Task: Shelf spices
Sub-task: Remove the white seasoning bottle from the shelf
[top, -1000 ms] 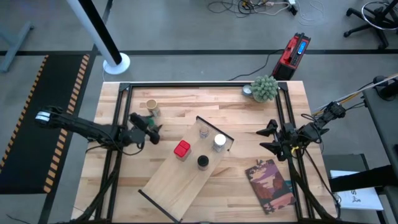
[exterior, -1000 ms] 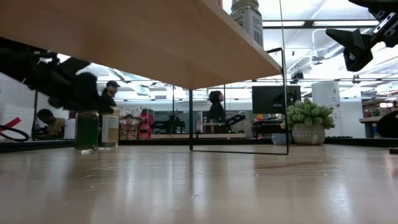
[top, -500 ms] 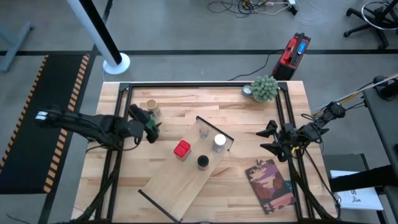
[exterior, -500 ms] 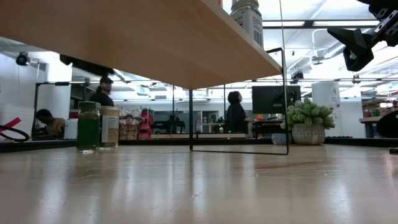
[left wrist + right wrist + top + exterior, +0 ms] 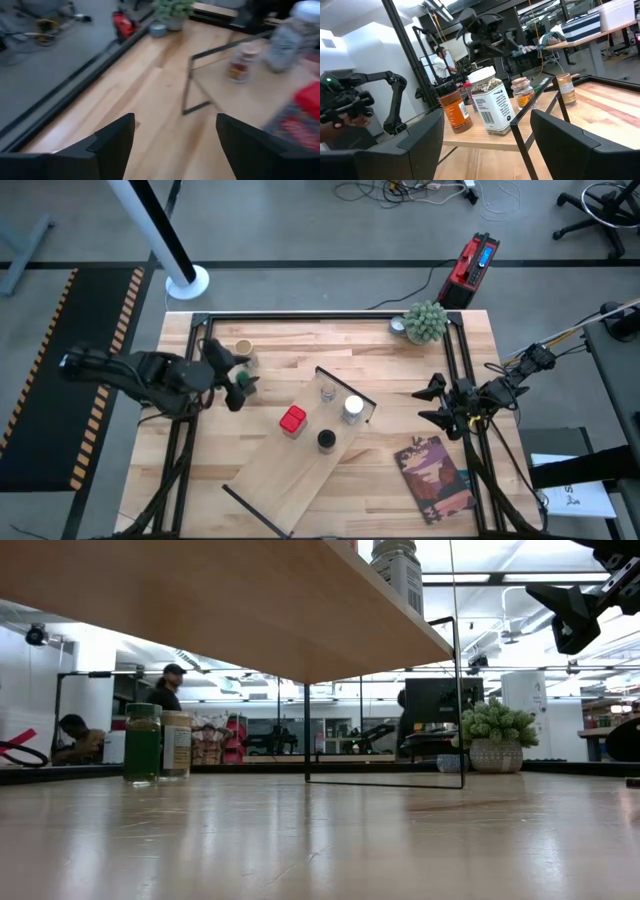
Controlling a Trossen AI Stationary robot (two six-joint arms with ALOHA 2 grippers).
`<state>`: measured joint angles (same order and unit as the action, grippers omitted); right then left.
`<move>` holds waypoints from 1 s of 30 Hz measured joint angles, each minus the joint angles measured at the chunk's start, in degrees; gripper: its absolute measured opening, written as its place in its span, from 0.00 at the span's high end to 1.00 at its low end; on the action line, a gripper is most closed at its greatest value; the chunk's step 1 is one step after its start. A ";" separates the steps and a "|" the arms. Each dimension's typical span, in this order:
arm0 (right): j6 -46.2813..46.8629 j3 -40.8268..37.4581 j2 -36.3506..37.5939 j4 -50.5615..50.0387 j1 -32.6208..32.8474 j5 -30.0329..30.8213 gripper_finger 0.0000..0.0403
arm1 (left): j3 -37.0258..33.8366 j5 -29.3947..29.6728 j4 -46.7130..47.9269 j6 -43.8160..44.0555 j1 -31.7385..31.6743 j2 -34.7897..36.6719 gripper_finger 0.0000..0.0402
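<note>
The shelf (image 5: 300, 460) is a pale plywood board lying slantwise on the table's middle. On it stand a red jar (image 5: 292, 420), a black-topped jar (image 5: 326, 440), a white-topped jar (image 5: 353, 408) and a clear glass jar (image 5: 326, 391). The tan-topped jar (image 5: 243, 348) and the green jar (image 5: 141, 743) stand side by side on the tabletop, left of the shelf. My left gripper (image 5: 228, 370) hovers open beside these two, above the low view's sight. My right gripper (image 5: 432, 402) hangs open in the air right of the shelf.
A fuzzy green potted plant (image 5: 424, 322) sits at the far right corner. A reddish-brown book (image 5: 435, 477) lies near the right edge. Black frame rails (image 5: 190, 420) run along the table's sides. Bare tabletop shows between the shelf and the far edge. People stand in the room behind.
My left gripper has risen from beside the green jar, out of the low view, and drawn back a little toward the table's left and far edges. The green and tan jars stand where they were. My right arm has kept still.
</note>
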<state>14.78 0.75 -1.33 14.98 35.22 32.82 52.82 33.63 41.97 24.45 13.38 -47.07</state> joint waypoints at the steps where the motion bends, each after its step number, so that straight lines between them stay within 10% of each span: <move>1: -0.03 0.00 0.00 0.00 0.00 0.04 0.32 | 0.90 -1.10 0.47 0.05 0.42 -0.82 0.35; 30: -1.33 0.00 0.00 -0.13 0.00 0.24 0.32 | 51.48 -15.42 36.88 13.95 7.33 -37.62 0.39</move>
<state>13.45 0.75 -1.32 14.85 35.22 33.06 104.30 18.22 78.85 38.41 20.71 -84.70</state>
